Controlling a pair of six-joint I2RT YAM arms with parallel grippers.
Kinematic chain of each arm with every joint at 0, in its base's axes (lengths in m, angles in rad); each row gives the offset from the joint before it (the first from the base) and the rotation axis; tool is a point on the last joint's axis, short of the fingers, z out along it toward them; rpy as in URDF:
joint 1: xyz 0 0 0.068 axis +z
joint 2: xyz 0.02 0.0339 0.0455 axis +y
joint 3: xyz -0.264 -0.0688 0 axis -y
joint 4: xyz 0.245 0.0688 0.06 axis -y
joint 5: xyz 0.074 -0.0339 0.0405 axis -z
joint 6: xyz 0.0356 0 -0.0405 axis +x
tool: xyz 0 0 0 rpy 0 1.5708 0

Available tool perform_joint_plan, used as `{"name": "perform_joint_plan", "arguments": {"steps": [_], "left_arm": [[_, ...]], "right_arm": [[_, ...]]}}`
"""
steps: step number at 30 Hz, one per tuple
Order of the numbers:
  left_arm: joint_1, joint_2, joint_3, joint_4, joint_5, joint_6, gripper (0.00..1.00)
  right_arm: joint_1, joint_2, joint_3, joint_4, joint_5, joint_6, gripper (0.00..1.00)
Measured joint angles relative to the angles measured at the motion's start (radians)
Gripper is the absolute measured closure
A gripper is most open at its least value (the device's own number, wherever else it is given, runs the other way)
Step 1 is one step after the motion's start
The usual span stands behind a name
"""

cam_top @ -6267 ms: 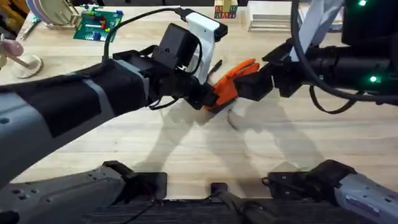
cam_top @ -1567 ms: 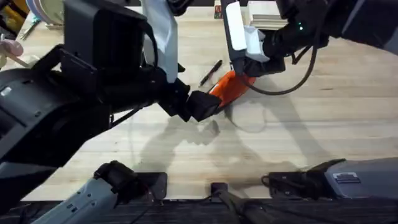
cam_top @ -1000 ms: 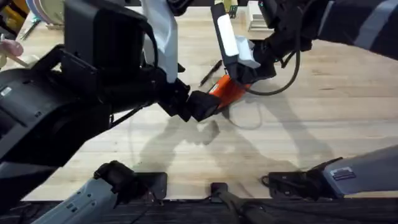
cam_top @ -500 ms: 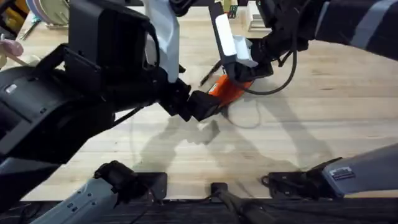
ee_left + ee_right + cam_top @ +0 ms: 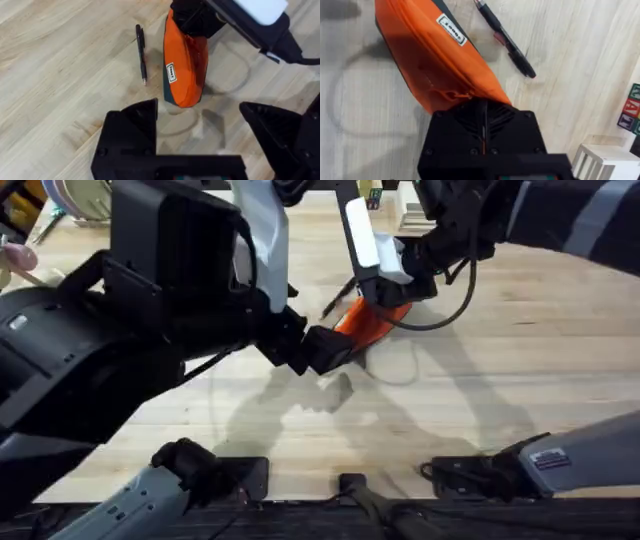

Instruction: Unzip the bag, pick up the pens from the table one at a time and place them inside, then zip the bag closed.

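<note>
The orange bag (image 5: 368,323) lies on the table (image 5: 520,380) at mid-back, with its zip running along the top (image 5: 427,65). A slim black pen (image 5: 338,295) lies on the wood just left of it and also appears in the wrist views (image 5: 141,52) (image 5: 505,40). My right gripper (image 5: 385,292) comes down from the far side and is shut on the bag's far end (image 5: 481,117). My left gripper (image 5: 325,350) hovers open just short of the bag's near end (image 5: 197,112), with nothing between its fingers.
The left arm hangs large and dark over the table's left half. A white stand (image 5: 12,265) and plates (image 5: 85,195) sit at the far left. Toy blocks (image 5: 632,107) and a white rack (image 5: 600,155) stand beyond the pen.
The left gripper has let go of the bag, and that arm rose close under the camera. The right gripper moved to the bag's far end and has barely shifted over the last second.
</note>
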Motion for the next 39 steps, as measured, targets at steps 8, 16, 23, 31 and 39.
{"name": "perform_joint_plan", "arguments": {"steps": [8, 16, 23, 31, 39], "left_arm": [[0.0, 0.0, 0.0, 0.0, 0.0, 0.0, 0.007], [0.0, 0.0, 0.0, 0.0, 0.0, 0.0, 0.007], [0.0, 0.0, 0.0, 0.0, 0.0, 0.0, 0.007], [0.0, 0.0, 0.0, 0.0, 0.0, 0.0, 0.007], [0.0, 0.0, 0.0, 0.0, 0.0, 0.0, 0.007]], "right_arm": [[0.002, -0.003, 0.0, 0.017, 0.002, 0.0, 0.971], [0.002, 0.004, 0.002, 0.01, 0.001, 0.0, 0.972], [0.002, 0.022, 0.008, -0.004, 0.002, 0.001, 0.941], [0.001, 0.022, 0.01, -0.008, 0.009, -0.019, 0.025], [0.001, 0.022, 0.012, -0.009, 0.012, -0.022, 0.006]]}}
